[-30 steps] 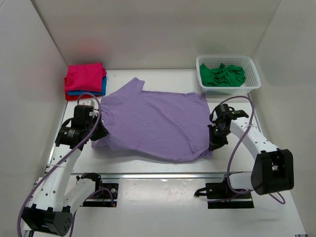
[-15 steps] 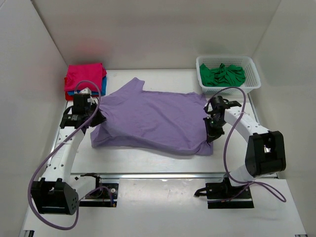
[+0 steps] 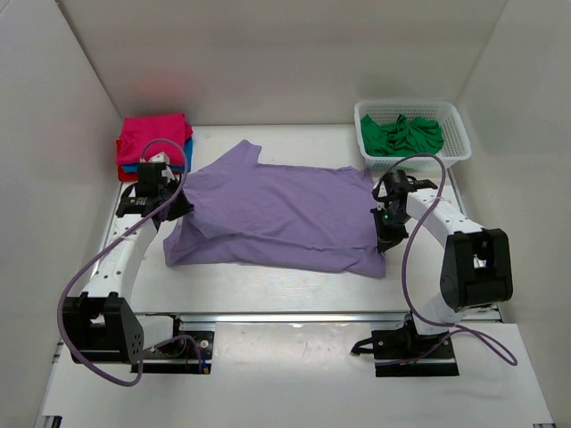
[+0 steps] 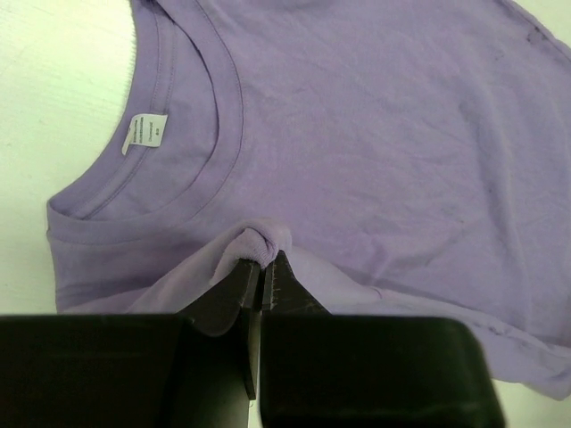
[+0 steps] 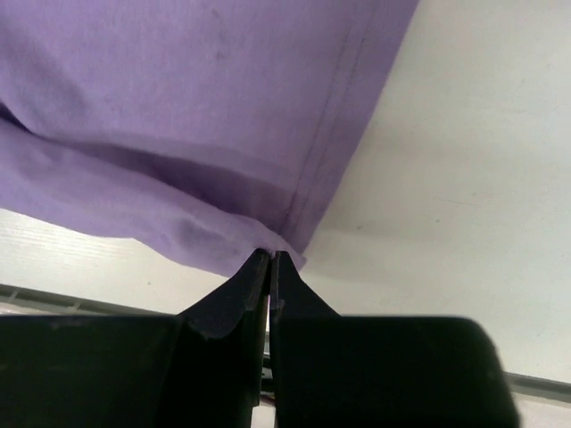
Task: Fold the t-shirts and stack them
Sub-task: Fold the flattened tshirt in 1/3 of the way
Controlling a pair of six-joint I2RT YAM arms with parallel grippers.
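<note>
The left gripper (image 4: 261,265) pinches a fold of the soft lilac purple cloth t-shirt (image 3: 277,214) tight. The right gripper (image 5: 270,256) pinches its hem corner.

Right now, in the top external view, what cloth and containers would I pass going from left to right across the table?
folded stack with magenta on top → lilac t-shirt spread flat → white basket holding the crumpled green t-shirt
</note>
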